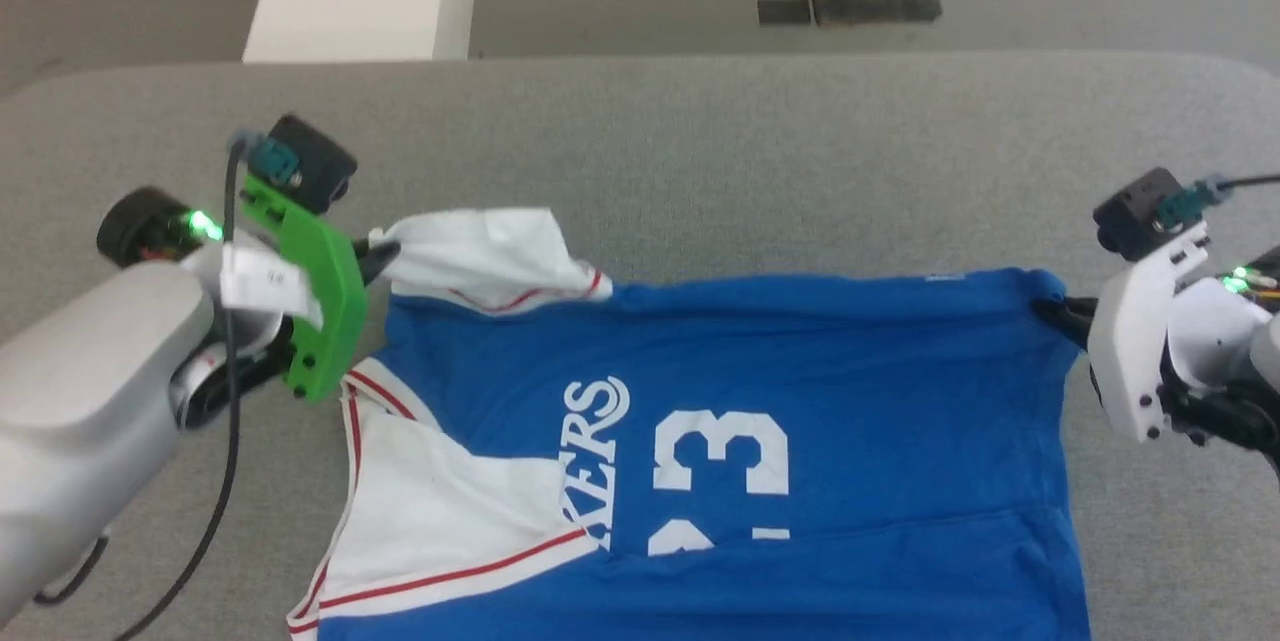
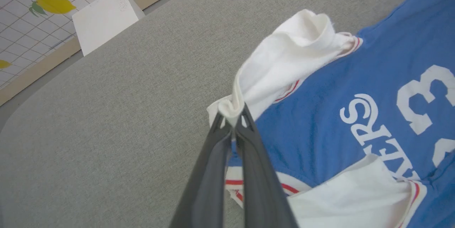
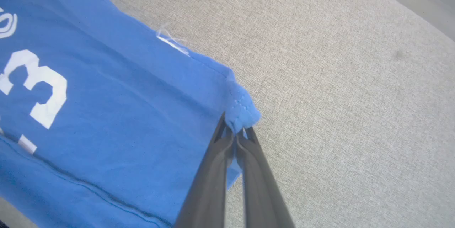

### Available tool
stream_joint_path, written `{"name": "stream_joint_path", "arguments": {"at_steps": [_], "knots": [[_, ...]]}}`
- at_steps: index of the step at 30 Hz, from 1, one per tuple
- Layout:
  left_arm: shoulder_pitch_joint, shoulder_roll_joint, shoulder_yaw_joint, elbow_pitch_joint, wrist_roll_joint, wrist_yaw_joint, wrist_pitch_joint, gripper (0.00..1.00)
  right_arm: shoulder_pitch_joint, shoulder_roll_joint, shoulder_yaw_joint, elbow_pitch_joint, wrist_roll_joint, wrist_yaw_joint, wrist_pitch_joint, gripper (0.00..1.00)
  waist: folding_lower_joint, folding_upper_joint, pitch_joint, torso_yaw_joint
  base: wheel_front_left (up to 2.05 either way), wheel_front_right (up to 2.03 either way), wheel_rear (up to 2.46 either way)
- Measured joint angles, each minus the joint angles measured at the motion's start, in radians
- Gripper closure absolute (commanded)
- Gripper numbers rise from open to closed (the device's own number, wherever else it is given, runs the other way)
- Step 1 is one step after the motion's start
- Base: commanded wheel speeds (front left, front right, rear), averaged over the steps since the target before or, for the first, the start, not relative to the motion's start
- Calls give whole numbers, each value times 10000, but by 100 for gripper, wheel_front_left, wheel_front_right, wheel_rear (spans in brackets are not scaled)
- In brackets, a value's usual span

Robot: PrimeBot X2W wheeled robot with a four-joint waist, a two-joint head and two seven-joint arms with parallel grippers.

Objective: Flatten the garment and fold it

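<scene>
The left gripper [image 2: 233, 118] is pressed together on a fold of the white sleeve [image 2: 284, 57] of the garment [image 1: 820, 391]. The right gripper [image 3: 236, 132] pinches a blue corner on the opposite side. The garment lies on the grey table [image 1: 700, 141], spread between both grippers, with the number 23 facing up. The pinched sleeve is crumpled.

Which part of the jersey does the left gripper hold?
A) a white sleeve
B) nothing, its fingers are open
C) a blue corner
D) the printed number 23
A: in the left wrist view the left gripper is shut on a bunched fold of the white sleeve of the garment; the blue corner is pinched by the right gripper.
</scene>
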Motion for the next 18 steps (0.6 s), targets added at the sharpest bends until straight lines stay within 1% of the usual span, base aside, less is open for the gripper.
{"name": "stream_joint_path", "arguments": {"at_steps": [7,12,14,18], "knots": [[1510,899,2,-1889,17,763,-295,100,1084,-585,100,-846,113,0,-894,100,-1,0,-839,92,0,0,0],[2973,1465,-4,-2966,10,1455,-447,100,2189,-867,-35,-1294,134,-2,-1329,100,-1,0,-1192,219,0,0,0],[3503,1557,-6,-3195,-157,1705,-633,100,2641,-930,-209,-1388,167,0,-1476,100,-1,0,-1230,284,0,0,0],[4480,1584,-13,-3279,-274,2033,-732,100,3393,-957,-499,-1542,153,0,-1590,100,-1,0,-1204,335,0,0,0]]}}
